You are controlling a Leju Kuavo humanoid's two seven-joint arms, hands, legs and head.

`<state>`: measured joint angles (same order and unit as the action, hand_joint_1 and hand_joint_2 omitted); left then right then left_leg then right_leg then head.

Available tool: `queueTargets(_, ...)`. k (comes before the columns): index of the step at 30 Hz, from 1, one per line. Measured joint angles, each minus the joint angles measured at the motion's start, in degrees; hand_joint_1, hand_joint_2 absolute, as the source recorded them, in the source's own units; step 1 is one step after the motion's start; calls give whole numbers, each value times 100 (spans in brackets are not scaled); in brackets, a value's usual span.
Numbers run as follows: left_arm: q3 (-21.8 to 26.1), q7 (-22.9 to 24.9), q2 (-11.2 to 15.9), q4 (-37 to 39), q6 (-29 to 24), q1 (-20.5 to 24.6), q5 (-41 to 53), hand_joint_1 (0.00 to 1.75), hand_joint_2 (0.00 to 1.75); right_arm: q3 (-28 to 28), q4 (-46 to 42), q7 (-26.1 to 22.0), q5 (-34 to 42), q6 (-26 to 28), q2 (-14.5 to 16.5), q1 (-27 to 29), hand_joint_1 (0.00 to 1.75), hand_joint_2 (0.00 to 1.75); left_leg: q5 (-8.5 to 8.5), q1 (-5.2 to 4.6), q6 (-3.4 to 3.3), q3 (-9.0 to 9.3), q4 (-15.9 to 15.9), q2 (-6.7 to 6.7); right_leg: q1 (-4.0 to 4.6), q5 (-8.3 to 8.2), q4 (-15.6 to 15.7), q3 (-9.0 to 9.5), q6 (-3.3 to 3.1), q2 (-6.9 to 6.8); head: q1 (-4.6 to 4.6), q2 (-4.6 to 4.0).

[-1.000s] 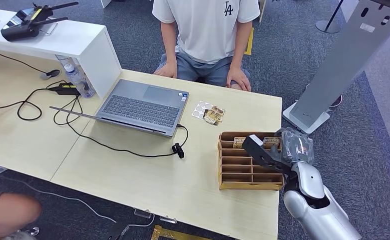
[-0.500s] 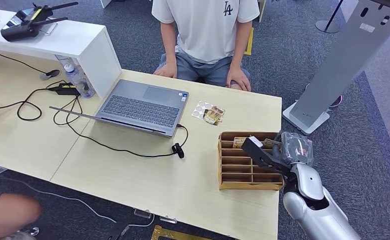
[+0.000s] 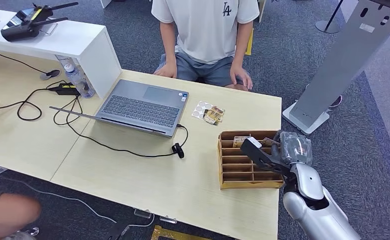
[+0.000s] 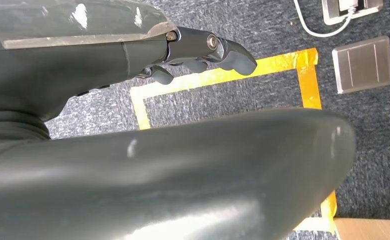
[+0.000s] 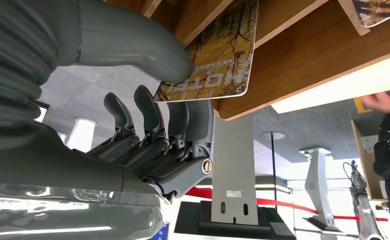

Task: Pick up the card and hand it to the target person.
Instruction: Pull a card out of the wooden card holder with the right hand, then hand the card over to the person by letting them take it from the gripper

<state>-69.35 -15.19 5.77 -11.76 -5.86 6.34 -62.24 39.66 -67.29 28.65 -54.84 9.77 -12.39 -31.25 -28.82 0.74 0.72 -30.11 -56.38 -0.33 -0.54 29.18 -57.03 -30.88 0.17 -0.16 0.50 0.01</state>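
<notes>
A: Start at the left and work across, taking the slotted brown wooden card rack (image 3: 250,160) as the landmark. What is there?

B: Well to its left lies the open grey laptop (image 3: 141,106) with its black cable trailing toward the rack. Just beyond the rack's far-left corner sits a small sheet of round stickers (image 3: 208,112). Behind the pale wooden table (image 3: 132,165), the seated person in the white T-shirt (image 3: 205,30) waits, hands near the knees.

A: And at the rack itself?

B: Over the last second the right hand (image 3: 263,154) has stayed roughly in place over the rack's right side. The wrist view shows why: the thick grey thumb (image 5: 132,47) now presses on the face of the yellow forest-print hotel card (image 5: 218,55), which juts out of a slot, while the darker fingers (image 5: 157,125) sit curled beneath it.

A: So it has the card?

B: I judge it a pinch forming rather than a secure hold; the card is still seated in the rack.

A: The other hand?

B: The left hand (image 4: 203,50) hangs over the carpet with its fingers loosely curled around nothing.

A: Next?

B: Probably draw the card straight out, then reach toward the person.
</notes>
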Motion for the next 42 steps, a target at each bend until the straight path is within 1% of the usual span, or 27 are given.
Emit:
queueTargets(10, -6, -39, 0, 0, -45, -1, -48, 0, 0, 1, -89, 52, 21, -34, 10, -15, 140, 175, 3, 0, 0, 0, 0, 0, 0, -2, -1, -1, -2, 0, 0, 0)
queueTargets(19, -7, 12, 0, 0, -48, -7, -70, 0, 0, -47, -1182, 350, -175, -196, -231, -210, 140, 175, 3, 0, 0, -1, -1, 0, 0, -2, 0, -2, -2, 0, 0, 0)
queueTargets(23, -5, 23, 0, 0, -45, -8, -104, 0, 0, -64, -1692, 362, -260, -163, -311, -269, 140, 175, 3, 0, 0, 0, -1, 1, 0, -2, 0, -2, -2, 0, 0, 1)
queueTargets(27, -5, 26, -1, 0, -39, -7, -120, 0, 0, -64, -2021, 273, -313, -30, -337, -252, 140, 175, 3, 0, 0, 0, -1, 1, 0, -2, 0, -2, -2, 0, 0, -1)
queueTargets(29, -5, 26, -2, 0, -37, -7, -123, 0, 0, -61, -2098, 165, -314, 112, -332, -210, 140, 175, 3, 0, 0, -1, -1, 1, 0, -2, 0, -1, -2, 0, -1, -1)
queueTargets(32, -5, 26, -2, 0, -27, -6, -125, 0, 0, -55, -2108, -60, -335, 461, -296, -100, 140, 175, 2, 0, 0, -2, -1, 0, 0, -2, 0, -1, -2, 0, 0, -1)
queueTargets(42, -34, 24, -31, 0, 64, -1, -47, 0, 0, -56, -1612, -1043, -455, 2091, -87, 215, 140, 175, 2, 0, 0, -5, -1, 0, 0, -1, -1, -3, -2, -1, 0, -1)
